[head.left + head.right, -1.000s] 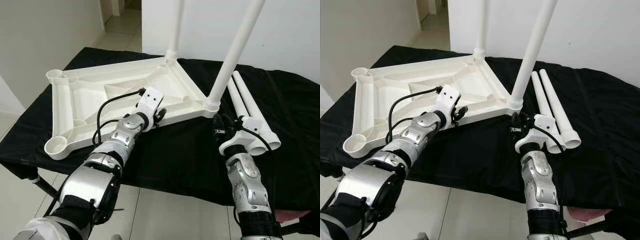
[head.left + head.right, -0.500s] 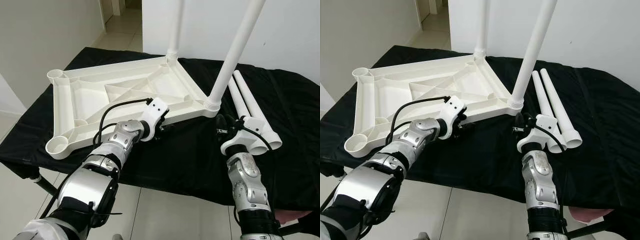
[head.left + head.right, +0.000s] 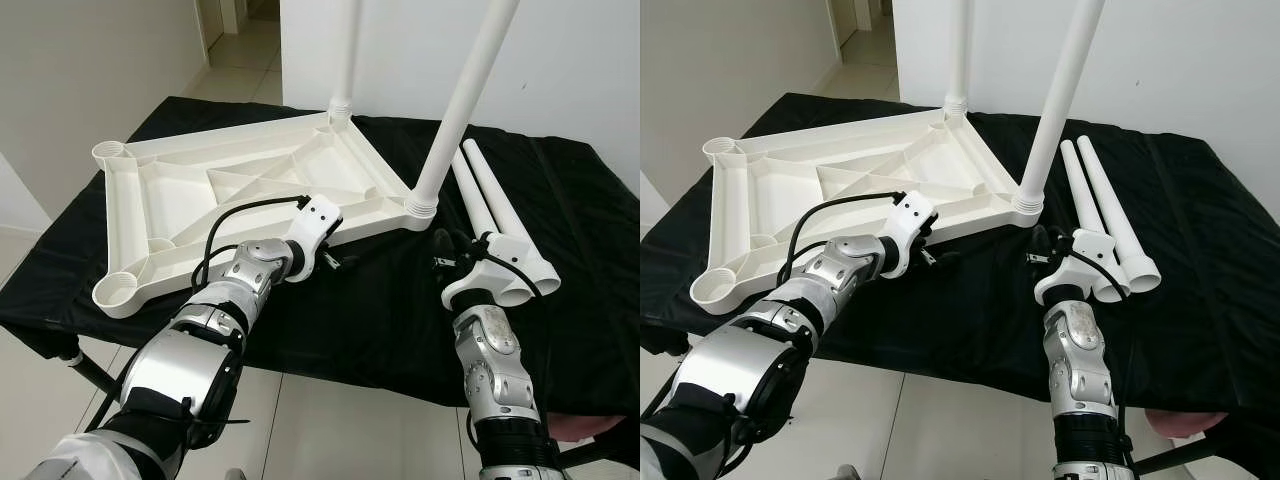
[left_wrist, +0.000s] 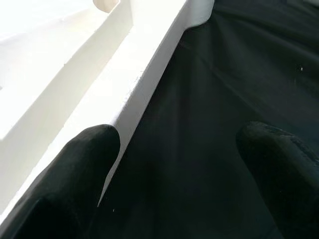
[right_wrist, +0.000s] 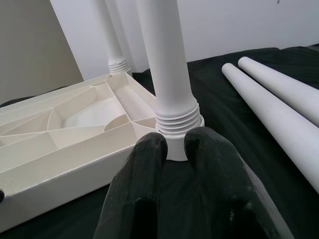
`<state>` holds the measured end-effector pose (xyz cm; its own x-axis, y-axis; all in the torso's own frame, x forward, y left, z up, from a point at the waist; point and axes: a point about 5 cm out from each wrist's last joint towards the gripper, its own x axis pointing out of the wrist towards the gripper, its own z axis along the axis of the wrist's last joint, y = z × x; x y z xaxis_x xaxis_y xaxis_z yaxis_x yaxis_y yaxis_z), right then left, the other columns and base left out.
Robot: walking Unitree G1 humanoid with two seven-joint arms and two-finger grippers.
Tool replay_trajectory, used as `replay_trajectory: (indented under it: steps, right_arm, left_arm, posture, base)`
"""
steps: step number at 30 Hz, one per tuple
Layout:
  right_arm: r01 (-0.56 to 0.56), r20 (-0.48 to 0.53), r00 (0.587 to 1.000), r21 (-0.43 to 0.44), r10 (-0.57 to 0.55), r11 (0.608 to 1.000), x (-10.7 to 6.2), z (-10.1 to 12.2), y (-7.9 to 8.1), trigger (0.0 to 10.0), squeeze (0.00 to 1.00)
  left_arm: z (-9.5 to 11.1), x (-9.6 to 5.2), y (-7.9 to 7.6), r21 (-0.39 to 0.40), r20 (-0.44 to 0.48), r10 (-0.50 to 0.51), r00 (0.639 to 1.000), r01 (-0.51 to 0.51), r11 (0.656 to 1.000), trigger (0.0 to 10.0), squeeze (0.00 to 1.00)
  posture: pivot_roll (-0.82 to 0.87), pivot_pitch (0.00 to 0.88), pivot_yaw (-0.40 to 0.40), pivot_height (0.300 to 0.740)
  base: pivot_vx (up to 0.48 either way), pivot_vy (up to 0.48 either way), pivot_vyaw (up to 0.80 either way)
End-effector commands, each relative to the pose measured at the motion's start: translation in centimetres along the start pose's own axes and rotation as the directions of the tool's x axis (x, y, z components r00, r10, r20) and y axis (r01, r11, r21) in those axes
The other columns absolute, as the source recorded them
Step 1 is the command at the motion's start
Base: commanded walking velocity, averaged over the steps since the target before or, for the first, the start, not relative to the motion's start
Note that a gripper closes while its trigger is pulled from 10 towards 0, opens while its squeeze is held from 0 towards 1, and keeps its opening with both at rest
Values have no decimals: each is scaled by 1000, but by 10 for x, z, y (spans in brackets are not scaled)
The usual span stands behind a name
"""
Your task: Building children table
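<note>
Black cloth covers the desk, on which the upturned tabletop lies with two legs screwed in (half done). Two loose legs wait near the right edge. Left hand spread wide, empty; right hand nearly closed, empty.

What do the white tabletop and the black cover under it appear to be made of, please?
The tabletop looks like moulded plastic: matte white, with ribs and round sockets cast in one piece. The black cover appears to be matte cloth, since it creases and drapes over the edge.
</note>
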<state>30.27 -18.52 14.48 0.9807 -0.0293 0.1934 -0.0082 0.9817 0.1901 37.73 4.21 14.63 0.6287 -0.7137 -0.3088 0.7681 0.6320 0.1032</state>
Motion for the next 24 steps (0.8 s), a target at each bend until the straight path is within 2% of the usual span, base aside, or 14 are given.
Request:
replay_trajectory:
  steps: [1,2,3,5,7,9,11,12,14,16,20,24]
  right_arm:
    - [2,-1,1000,2,-2,1000,1,-2,0,10000,0]
    - [2,-2,1000,2,-2,1000,1,-2,0,10000,0]
    - [2,-2,1000,2,-2,1000,1,-2,0,10000,0]
    - [-2,-5,1000,2,2,1000,1,-3,1,10000,0]
    - [-3,-6,1000,2,3,1000,2,-3,1,10000,0]
    - [-5,-6,1000,3,5,1000,2,-3,2,10000,0]
    - [-7,-5,1000,3,7,1000,3,-2,2,10000,0]
    - [-7,-5,1000,3,7,1000,3,-2,2,10000,0]
    - [-6,-4,1000,2,6,1000,3,-2,1,10000,0]
    - [-6,-4,1000,2,6,1000,3,-2,1,10000,0]
    - [3,0,1000,3,-3,1000,4,-1,0,10000,0]
    - [5,2,1000,4,-5,1000,5,-1,0,10000,0]
  left_arm:
    - [16,-1,5,-13,96,69,993,-68,998,10000,0]
    - [22,-1,4,-47,142,50,989,-44,998,10000,0]
    - [22,-1,4,-47,142,50,989,-44,998,10000,0]
    - [22,-1,7,-100,142,78,987,-64,993,10000,0]
    - [21,-1,8,-105,134,93,987,-79,991,10000,0]
    - [18,-2,11,-101,107,128,986,-117,988,10000,0]
    - [10,-4,19,-79,43,233,972,-229,970,10000,0]
    - [10,-4,19,-79,43,233,972,-229,970,10000,0]
    - [0,-8,26,-74,-21,325,945,-326,943,10000,0]
    - [0,-8,26,-74,-21,325,945,-326,943,10000,0]
    - [-16,-13,32,-64,-101,405,909,-412,909,10000,0]
    - [-19,-13,32,-54,-120,406,906,-414,908,10000,0]
  posture:
    - [-124,0,30,740]
    - [-124,0,30,740]
    - [-124,0,30,740]
    - [-123,0,27,740]
    - [-123,0,27,740]
    - [-123,0,27,740]
    - [-122,0,23,740]
    - [-122,0,23,740]
    - [-121,0,23,740]
    - [-121,0,23,740]
    - [-122,0,24,740]
    - [-123,0,24,740]
  base:
    - [0,0,0]
    - [0,0,0]
    - [0,0,0]
    - [0,0,0]
    - [0,0,0]
    - [0,0,0]
    - [0,0,0]
    - [0,0,0]
    - [0,0,0]
    - [0,0,0]
    - [0,0,0]
    - [0,0,0]
